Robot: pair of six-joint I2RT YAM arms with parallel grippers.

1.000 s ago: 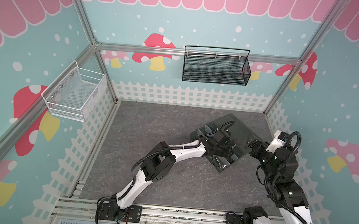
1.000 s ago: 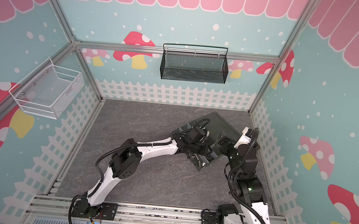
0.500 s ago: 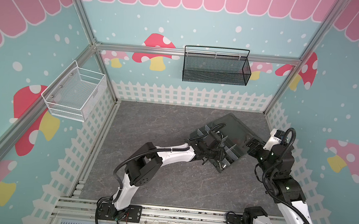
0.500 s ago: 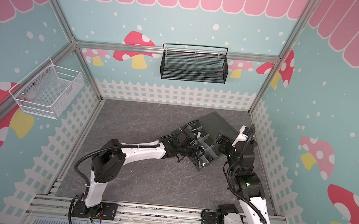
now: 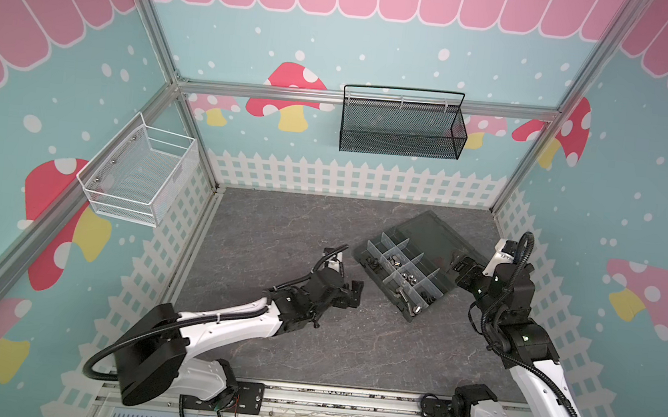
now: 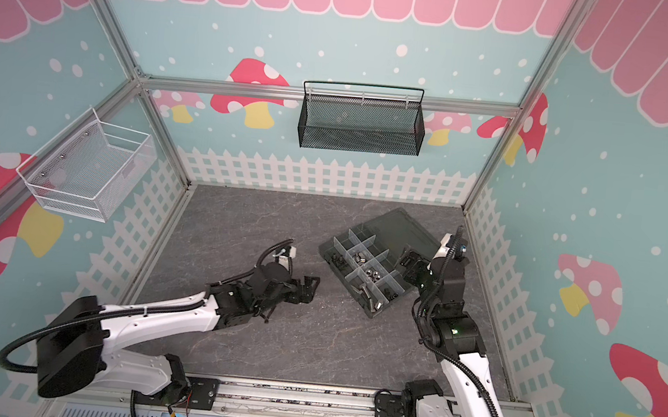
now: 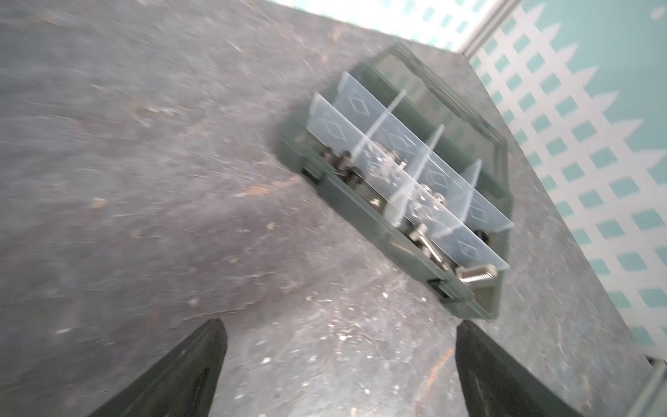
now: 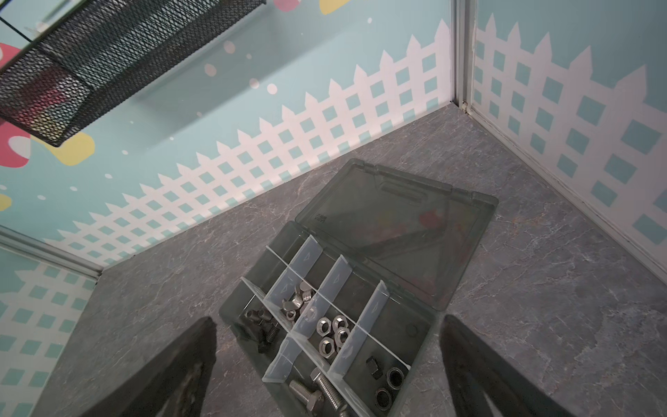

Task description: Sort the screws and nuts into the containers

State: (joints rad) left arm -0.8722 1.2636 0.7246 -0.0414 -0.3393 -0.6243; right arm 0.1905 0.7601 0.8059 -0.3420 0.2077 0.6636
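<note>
1. Left gripper point(image 7: 339, 332): jaws wide apart, nothing between them. It hangs low over bare grey tabletop point(image 5: 279, 233), near the organizer box point(image 8: 400, 325) but clear of it.
2. No loose hardware shows on the tabletop in either top view.
3. Box contents, from the right wrist view:
   - silver screws point(image 8: 317, 393) in the corner compartment;
   - black screws point(image 8: 260, 325) in another corner compartment;
   - silver nuts point(image 8: 332, 334) in a middle cell;
   - black nuts point(image 8: 386, 386) in their own cell;
   - one more cell holds silver pieces, type unclear.
4. One silver screw point(image 7: 474, 272) sits high at the box corner. Cannot tell whether it rests on the wall.
5. Right gripper point(image 5: 460, 268): fully spread and empty, just beside the box's far-right edge.
6. Lid point(image 8: 389, 231) lies open flat behind the compartments.
7. Black mesh basket point(image 5: 402, 128) and white wire basket point(image 5: 139, 174) hang on the far walls, not involved.
8. Judgement: sorting looks finished or nearly so, with both arms between picks. The next move calls for a scan for strays and a check of that corner screw.
</note>
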